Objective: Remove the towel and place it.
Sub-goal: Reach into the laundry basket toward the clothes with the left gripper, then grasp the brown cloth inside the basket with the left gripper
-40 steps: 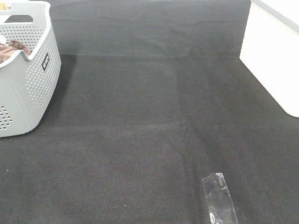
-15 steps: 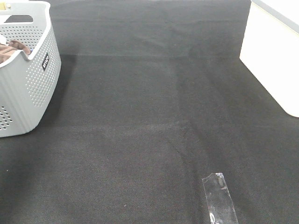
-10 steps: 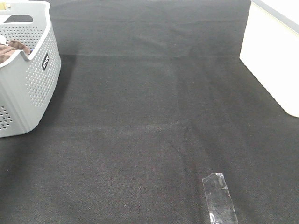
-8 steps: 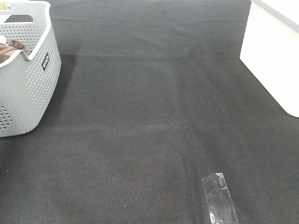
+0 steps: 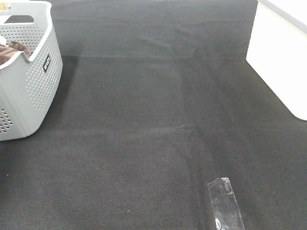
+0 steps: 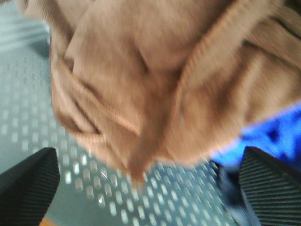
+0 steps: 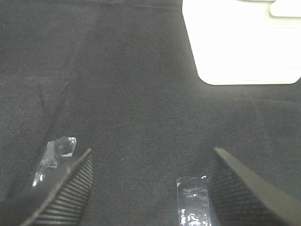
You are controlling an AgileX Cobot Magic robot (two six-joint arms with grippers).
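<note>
Scene unchanged; left claw point(image 6: 150, 188) wide open over towel point(image 6: 155, 84).

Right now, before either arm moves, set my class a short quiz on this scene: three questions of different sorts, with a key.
1. True or false: the towel lies spread flat on the black mat.
2. Multiple choice: what does the right gripper face? A) the mat with strips of clear tape; B) the towel; C) the grey basket.
3. Short answer: which gripper faces the towel, and is it open or shut?
Key: 1. False: it is bunched up inside the basket. 2. A. 3. The left gripper, open and gripping nothing.
</note>
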